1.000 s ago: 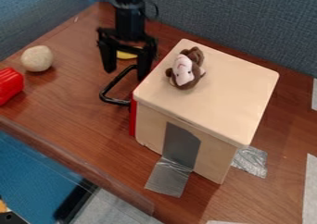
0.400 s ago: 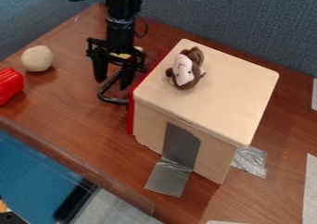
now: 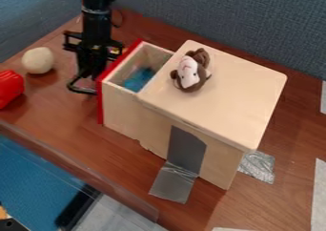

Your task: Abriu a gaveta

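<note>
Red-fronted, the wooden drawer (image 3: 119,106) stands open at the side of the box (image 3: 223,101), something blue (image 3: 138,78) inside; the gripper (image 3: 92,76) hangs at its black handle (image 3: 79,89), but how far it is open or whether it grips the handle I cannot tell; a plush toy (image 3: 189,73) lies on the box

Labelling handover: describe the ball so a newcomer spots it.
Start at the pale wooden box with its red-fronted wooden drawer. Left of the drawer, past the black claw, lies the ball: smooth-edged, round and beige, unlike its bright red, ridged neighbour.
</note>
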Tool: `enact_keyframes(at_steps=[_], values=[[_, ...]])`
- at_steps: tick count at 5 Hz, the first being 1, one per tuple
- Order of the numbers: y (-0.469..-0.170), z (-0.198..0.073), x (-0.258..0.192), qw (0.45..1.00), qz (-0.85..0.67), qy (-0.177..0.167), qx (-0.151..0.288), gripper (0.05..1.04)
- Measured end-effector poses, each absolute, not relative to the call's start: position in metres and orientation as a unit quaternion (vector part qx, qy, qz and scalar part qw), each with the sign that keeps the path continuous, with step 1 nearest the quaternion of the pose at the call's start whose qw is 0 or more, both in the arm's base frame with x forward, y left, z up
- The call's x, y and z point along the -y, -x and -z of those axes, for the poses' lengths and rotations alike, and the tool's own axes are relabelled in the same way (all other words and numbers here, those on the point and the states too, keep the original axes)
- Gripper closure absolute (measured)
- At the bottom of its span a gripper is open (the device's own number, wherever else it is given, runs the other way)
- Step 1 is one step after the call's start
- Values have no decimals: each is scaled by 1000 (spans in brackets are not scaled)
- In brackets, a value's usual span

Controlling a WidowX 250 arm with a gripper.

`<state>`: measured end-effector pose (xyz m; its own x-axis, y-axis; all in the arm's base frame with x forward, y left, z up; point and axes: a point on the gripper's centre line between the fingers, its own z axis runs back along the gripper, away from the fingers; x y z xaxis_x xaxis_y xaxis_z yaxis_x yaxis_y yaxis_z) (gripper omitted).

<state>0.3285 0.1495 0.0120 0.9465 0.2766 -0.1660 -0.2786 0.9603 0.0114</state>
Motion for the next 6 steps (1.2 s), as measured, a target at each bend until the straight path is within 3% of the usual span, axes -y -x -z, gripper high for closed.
enact_keyframes(at_steps=[6], values=[[-329, -20, -157, 986, -144, 15, -82, 915]])
